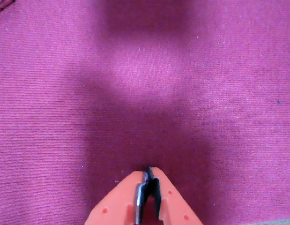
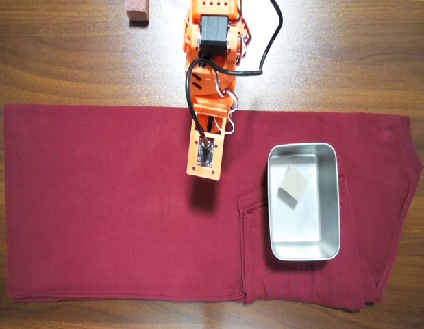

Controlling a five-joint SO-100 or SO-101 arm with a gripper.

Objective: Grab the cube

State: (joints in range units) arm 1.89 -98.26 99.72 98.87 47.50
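Orange claw (image 1: 148,172), pinched closed and holding nothing, hangs over the red cloth (image 1: 65,117), while the cube (image 2: 293,183) sits in the metal tray (image 2: 331,205) off to the right in the overhead view, so next it must open and reach over there.

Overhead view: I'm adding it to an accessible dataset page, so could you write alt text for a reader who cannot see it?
A small pale cube lies inside a metal tray on a dark red cloth, right of centre. An orange robot arm reaches down from the top edge over the cloth, left of the tray and apart from it. A pinkish-brown block sits on the wooden table at the top.
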